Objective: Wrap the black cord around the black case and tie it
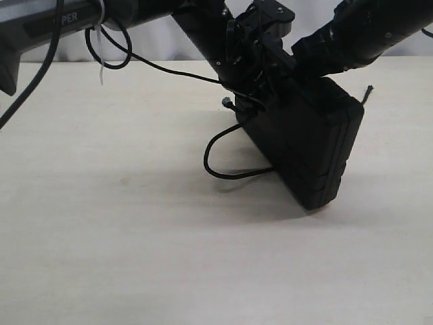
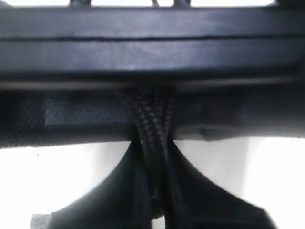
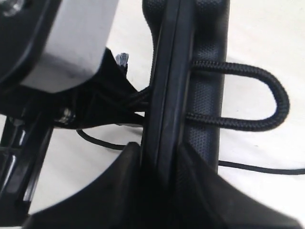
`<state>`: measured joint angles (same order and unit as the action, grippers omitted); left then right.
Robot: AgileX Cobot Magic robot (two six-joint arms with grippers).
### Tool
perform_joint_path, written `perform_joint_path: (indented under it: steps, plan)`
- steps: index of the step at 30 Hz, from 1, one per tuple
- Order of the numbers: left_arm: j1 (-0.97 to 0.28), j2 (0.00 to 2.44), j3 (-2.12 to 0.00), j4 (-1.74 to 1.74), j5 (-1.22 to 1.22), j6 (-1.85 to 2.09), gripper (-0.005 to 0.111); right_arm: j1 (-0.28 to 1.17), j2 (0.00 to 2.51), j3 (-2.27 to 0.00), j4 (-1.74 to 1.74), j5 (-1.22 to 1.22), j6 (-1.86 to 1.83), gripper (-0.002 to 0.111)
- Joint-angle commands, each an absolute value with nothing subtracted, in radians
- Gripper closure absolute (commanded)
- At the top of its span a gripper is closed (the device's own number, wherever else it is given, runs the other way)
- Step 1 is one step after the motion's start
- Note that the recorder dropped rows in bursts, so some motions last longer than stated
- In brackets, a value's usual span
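Observation:
The black case stands tilted on one edge on the table. My right gripper is shut on its rim, one finger on each face, reaching in from the upper right. The black cord crosses the case's edge and bulges out in a braided loop on one face. My left gripper is shut on two cord strands right against the case, at its upper left corner. A slack loop of cord sticks out above the table left of the case. One frayed tip shows beside the left gripper.
The pale wooden table spreads to the left and front of the case. A thin robot cable hangs from the left arm above the table. Another frayed end pokes out behind the case's right corner.

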<state>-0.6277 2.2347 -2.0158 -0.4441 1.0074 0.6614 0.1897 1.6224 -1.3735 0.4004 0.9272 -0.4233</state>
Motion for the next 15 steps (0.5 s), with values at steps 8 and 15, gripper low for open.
perform_joint_path:
  steps: [8, 15]
  plan:
    - [-0.641, 2.216, -2.027, -0.505, 0.919, 0.705, 0.107, 0.2, 1.599, -1.371, 0.444, 0.938, -0.41, 0.051]
    - [-0.641, 2.216, -2.027, -0.484, 0.936, 0.705, 0.107, 0.2, 1.496, -1.371, 0.453, 0.901, -0.412, 0.048]
